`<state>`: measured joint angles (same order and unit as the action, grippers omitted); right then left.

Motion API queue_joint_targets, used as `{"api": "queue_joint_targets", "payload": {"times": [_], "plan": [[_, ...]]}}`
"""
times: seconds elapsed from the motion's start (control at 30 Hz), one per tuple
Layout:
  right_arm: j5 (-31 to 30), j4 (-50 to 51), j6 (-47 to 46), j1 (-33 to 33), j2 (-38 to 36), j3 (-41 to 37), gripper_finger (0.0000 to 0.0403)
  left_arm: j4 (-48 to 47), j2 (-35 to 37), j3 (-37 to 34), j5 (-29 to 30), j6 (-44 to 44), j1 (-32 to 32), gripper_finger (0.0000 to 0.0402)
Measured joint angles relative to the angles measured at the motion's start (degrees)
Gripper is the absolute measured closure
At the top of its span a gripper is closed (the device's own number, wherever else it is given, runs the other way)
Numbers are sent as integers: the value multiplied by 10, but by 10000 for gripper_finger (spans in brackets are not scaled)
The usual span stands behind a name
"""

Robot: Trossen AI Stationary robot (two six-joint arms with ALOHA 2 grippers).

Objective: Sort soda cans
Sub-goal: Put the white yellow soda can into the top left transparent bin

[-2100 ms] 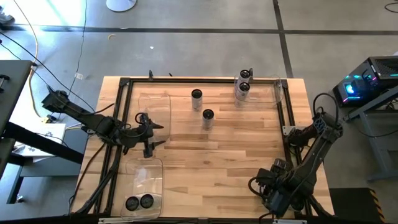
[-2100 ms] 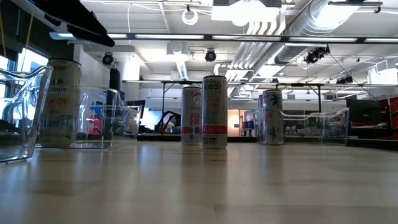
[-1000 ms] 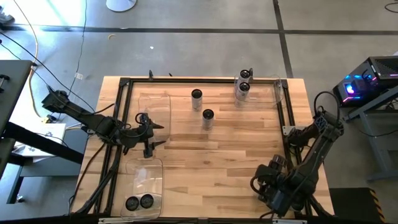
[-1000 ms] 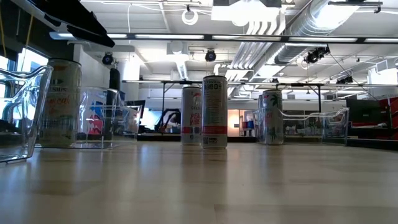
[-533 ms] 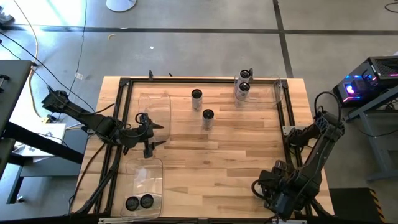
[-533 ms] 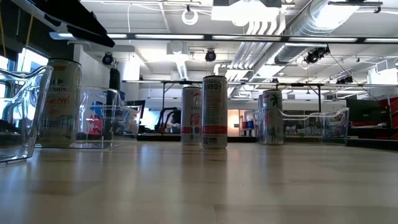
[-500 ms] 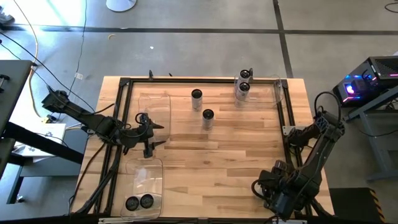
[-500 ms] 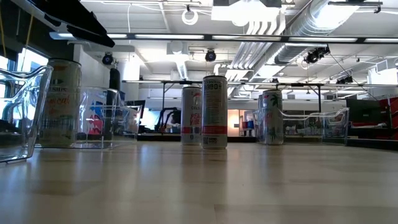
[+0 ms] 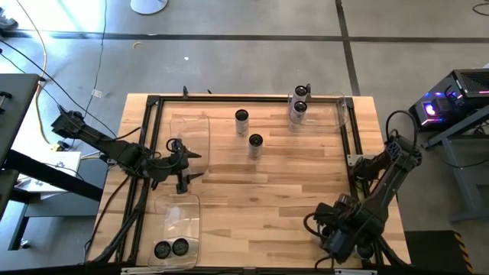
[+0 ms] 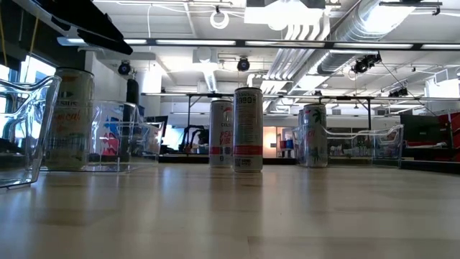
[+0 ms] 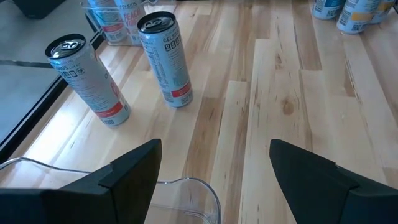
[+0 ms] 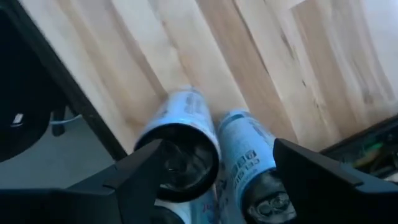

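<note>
Two soda cans (image 9: 241, 117) (image 9: 255, 141) stand upright on the wooden table's far middle. Two more soda cans (image 9: 298, 107) stand in a clear bin (image 9: 340, 113) at the far right. Another two soda cans (image 9: 171, 247) stand in a clear bin (image 9: 183, 214) at the near left. My left gripper (image 9: 195, 166) hangs open at the left, by a third clear bin (image 9: 191, 126), with nothing between its fingers. My right gripper (image 12: 217, 149) is open at the near right corner and points down over at least three light-blue cans (image 12: 183, 140) (image 12: 249, 155); the arm hides them in the high view.
A black metal frame (image 9: 153, 103) runs around the table's edges. The middle and near part of the table is bare wood (image 9: 260, 206). The left wrist view shows the two middle cans (image 11: 166, 59) beyond the rim of the clear bin (image 11: 193, 186).
My right arm's wrist has swung a little over the near right corner, toward the right edge and then back toward the left, tipping the gripper. The cans and bins stand as before.
</note>
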<state>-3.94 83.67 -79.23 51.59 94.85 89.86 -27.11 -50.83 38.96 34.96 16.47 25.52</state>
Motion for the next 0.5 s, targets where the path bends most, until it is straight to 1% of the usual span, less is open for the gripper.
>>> {"api": "queue_joint_targets", "payload": {"times": [0.1, 0.3, 0.5], "plan": [[2, -18, 17, -4, 0, 0, 107, 0, 0, 0, 0, 0, 0, 108], [10, -20, 11, 0, 0, -13, 106, 0, 0, 0, 0, 0, 0, 108], [14, -75, 12, 2, -2, -41, 106, 0, 0, 0, 0, -1, 0, 108]]}}
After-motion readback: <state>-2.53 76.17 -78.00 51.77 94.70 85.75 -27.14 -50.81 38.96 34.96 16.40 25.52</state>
